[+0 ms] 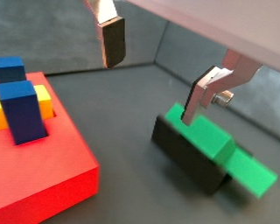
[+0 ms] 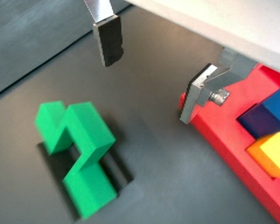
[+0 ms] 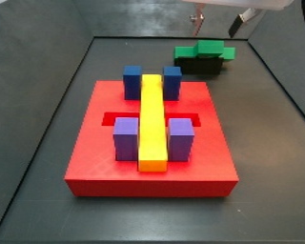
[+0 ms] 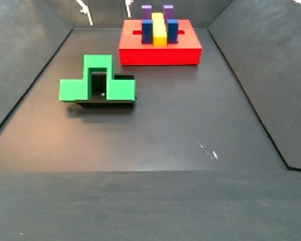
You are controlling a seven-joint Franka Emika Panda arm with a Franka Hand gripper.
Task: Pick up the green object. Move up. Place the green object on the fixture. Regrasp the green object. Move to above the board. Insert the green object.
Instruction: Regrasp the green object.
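Green plastic sits on top of the black fixture point(image 4: 113, 102): the green object point(image 4: 95, 81) rests there, and nothing is holding it. In both side views the green object point(image 3: 201, 50) lies across the fixture point(image 3: 201, 66) and sticks out past its edges. A wrist view shows the green object point(image 1: 222, 150) lying on the dark fixture point(image 1: 184, 157), with one square end hanging over the side. Another wrist view shows the green object point(image 2: 80, 147) from above as a blocky zigzag shape, with the fixture point(image 2: 116, 171) peeking out under it. The gripper point(image 1: 160, 63) is up in the air above the green object and does not touch it. Its jaws stand wide apart with nothing between them. The two silver fingers point(image 1: 206, 94) show in both wrist views, each with a dark pad. In a wrist view the gripper point(image 2: 154, 66) hangs between the green object and the board point(image 2: 241, 144). In a side view only the tips of the gripper point(image 3: 219, 19) show at the upper edge, just above the green object. The board point(image 3: 152, 143) is a thick red slab that lies well apart from the fixture on the dark floor point(image 4: 166, 141). A long yellow bar point(image 3: 152, 122) lies along the middle of the board. Two blue blocks point(image 3: 132, 82) stand at one end of the bar, one on each side. Two purple blocks point(image 3: 126, 139) stand at the other end, one on each side.
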